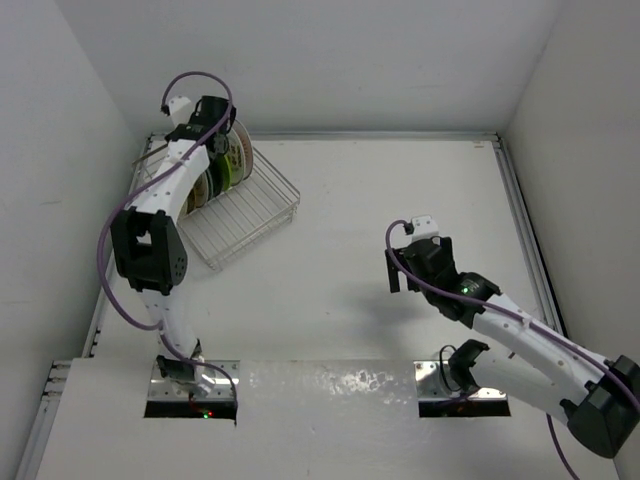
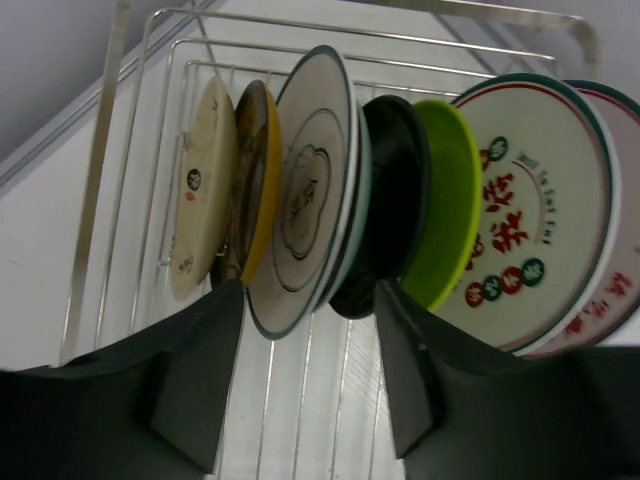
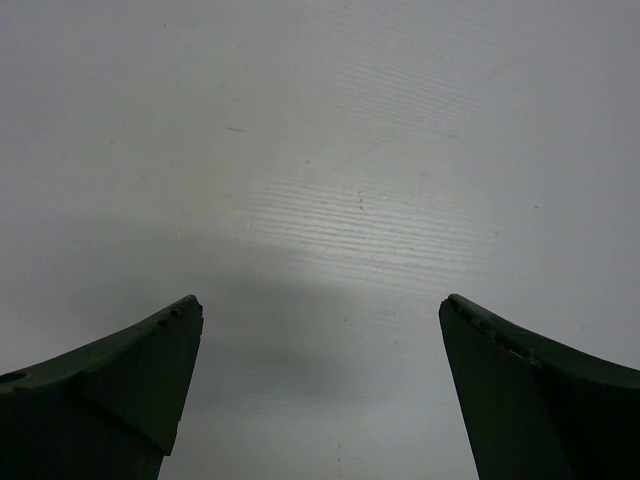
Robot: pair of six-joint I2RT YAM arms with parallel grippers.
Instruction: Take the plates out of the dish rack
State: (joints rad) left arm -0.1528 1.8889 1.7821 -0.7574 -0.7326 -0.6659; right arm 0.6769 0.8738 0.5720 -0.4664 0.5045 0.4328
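Observation:
The silver wire dish rack (image 1: 255,205) stands at the far left of the table, with several plates (image 1: 233,155) upright in its far end. In the left wrist view the rack (image 2: 130,180) holds, left to right, a tan plate (image 2: 203,200), an amber one (image 2: 260,170), a cream plate with a green rim (image 2: 310,190), a dark plate (image 2: 395,200), a lime green plate (image 2: 447,200) and a white plate with red and green marks (image 2: 530,210). My left gripper (image 2: 310,300) (image 1: 213,148) is open, and the rims of the cream and dark plates lie between its fingertips. My right gripper (image 1: 405,270) (image 3: 320,305) is open and empty over bare table.
Another red-rimmed plate (image 2: 615,270) stands at the right end of the row. White walls close in the table at the back and on both sides. The near half of the rack (image 1: 250,225) holds no plates.

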